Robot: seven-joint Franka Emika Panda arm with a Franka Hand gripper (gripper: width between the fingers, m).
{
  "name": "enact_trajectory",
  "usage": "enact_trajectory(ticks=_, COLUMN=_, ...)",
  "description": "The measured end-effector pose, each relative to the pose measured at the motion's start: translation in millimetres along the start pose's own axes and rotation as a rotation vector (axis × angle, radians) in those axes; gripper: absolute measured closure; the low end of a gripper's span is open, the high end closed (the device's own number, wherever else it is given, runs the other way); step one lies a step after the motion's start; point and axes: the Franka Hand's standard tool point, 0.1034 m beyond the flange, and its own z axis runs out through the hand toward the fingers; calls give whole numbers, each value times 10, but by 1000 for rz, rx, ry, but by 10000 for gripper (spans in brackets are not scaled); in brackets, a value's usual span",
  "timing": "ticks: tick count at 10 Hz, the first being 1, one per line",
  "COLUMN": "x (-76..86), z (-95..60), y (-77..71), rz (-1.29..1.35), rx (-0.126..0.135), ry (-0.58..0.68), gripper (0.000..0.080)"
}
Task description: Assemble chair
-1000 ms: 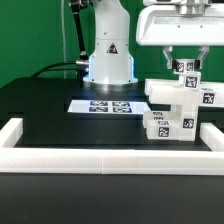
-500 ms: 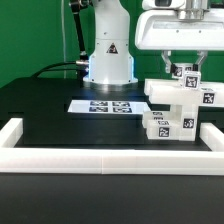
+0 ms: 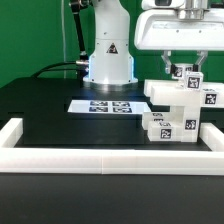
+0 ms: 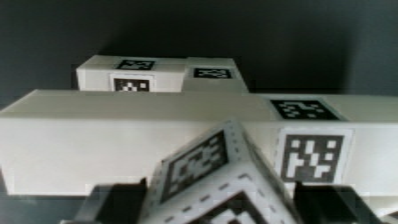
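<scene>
- Presently, you have the gripper [image 3: 184, 66] directly above the chair [image 3: 180, 108] assembly, which stands on the black table [image 3: 60, 110] toward the exterior view's right, hard against the low white border rail [image 3: 100, 153].
- Its fingers [image 3: 171, 66] are set narrowly on a small tagged part [image 4: 240, 175] at the top of the stack; the wrist view shows that piece edge-on between them, so judge it held.
- Note the risk: the held part looks turned relative to the block below. Pressing down misaligned could jam it or shove the stack.
- Beware releasing before it seats; the piece could topple off the upper block.
- You have the marker board [image 3: 100, 105] well apart, in no danger.
</scene>
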Motion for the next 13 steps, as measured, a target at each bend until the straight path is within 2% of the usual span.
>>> enact_trajectory(ticks=5, x=0, z=0, y=-1, rz=20, rx=0, ry=0, gripper=407)
enact_trajectory(ticks=13, x=-6, z=0, y=-25, rz=517, rx=12, ry=-5, gripper=407)
